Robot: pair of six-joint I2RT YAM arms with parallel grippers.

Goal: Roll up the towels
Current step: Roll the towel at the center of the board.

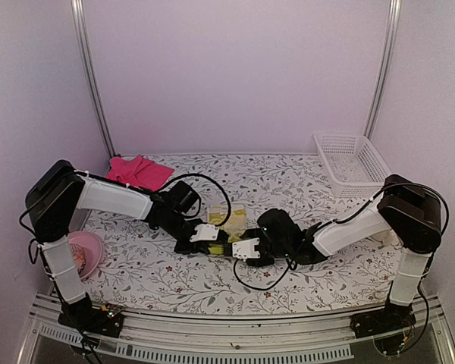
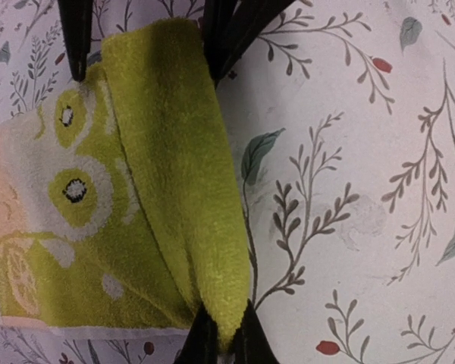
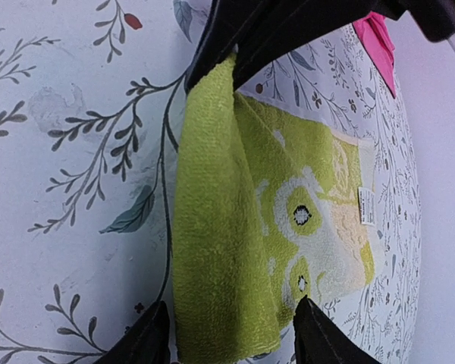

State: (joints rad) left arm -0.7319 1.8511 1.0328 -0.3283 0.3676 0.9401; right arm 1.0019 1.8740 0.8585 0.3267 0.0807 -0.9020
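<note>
The yellow-green towel point(image 2: 174, 189) was spread at the middle of the table point(image 1: 288, 280), on its floral-printed surface. Its near edge was folded over onto the patterned face, forming a thick, plain green band that ran from one claw to the other. The rest of the cloth, printed with white and yellow flower shapes, was laid flat. A small white label point(image 3: 366, 206) was seen at the pale hem on the side away from the fold.

One end of the folded band was pinched by the left gripper point(image 2: 224, 337), whose fingers were pressed together on the cloth. The other end was straddled by the right gripper point(image 3: 231, 341). Its fingers were held spread, one on each side of the fold and just beside it; whether the pads were touching the cloth could not be told. In the top view the two grippers were seen close together, almost end to end, at the towel's near edge.

The pink towel point(image 1: 140, 171) was seen crumpled at the far left of the table, well apart from the yellow-green one. A pink bowl point(image 1: 91, 254) was set at the near left edge. A white basket point(image 1: 354, 163) — slatted and rectangular — was placed at the far right corner.
</note>
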